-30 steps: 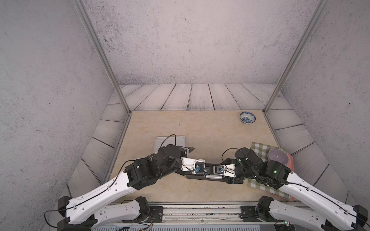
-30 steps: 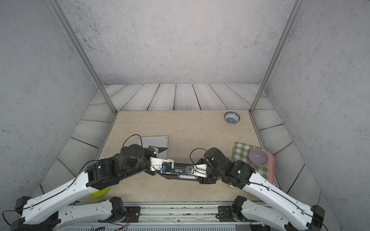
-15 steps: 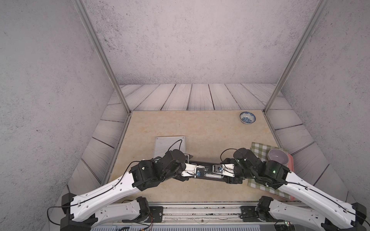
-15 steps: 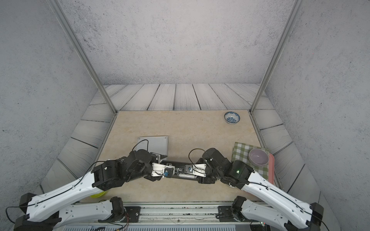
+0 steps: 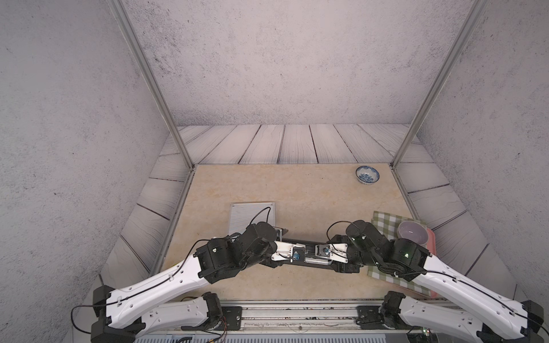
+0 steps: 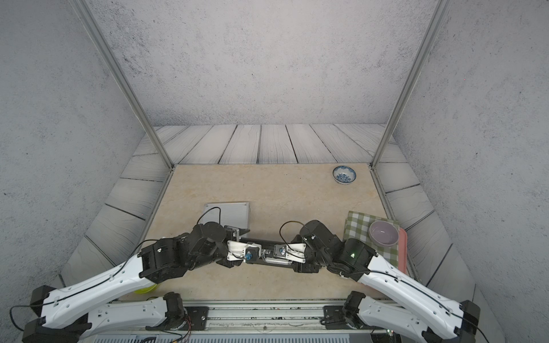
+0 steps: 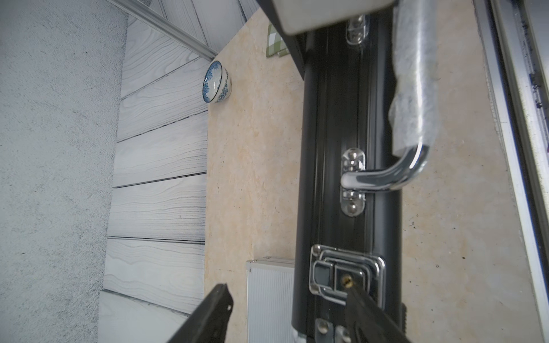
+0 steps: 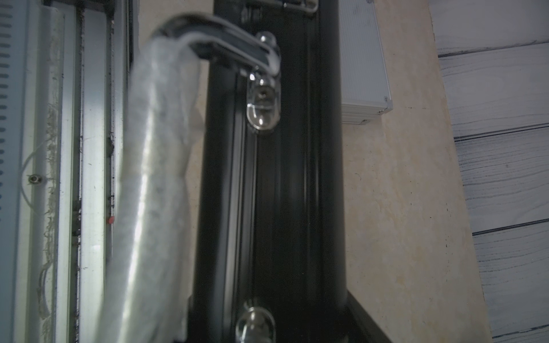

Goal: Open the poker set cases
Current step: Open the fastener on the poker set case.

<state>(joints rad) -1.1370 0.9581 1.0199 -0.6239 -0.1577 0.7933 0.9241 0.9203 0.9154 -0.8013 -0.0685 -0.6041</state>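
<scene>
Right now my left gripper point(image 7: 286, 288) has its jaws parted, one tip on the chrome latch point(image 7: 346, 274) of the large black ribbed case point(image 7: 326, 118). That case sits near the front of the tan table point(image 5: 297, 190), between both arms. My right gripper point(image 5: 319, 252) is parted too. Just behind lies the small silver aluminium case point(image 5: 252, 216), shut. I judge neither opened yet.

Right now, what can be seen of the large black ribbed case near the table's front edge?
The large black ribbed case, metal by its look, seems to stand closed on its long edge on the beige stone-look table, handle side up. Its chrome handle, partly wrapped in whitish film, hangs toward the robot. The chrome key latch looks fastened; one black finger of the left end effector overlaps it, contact unclear.
</scene>
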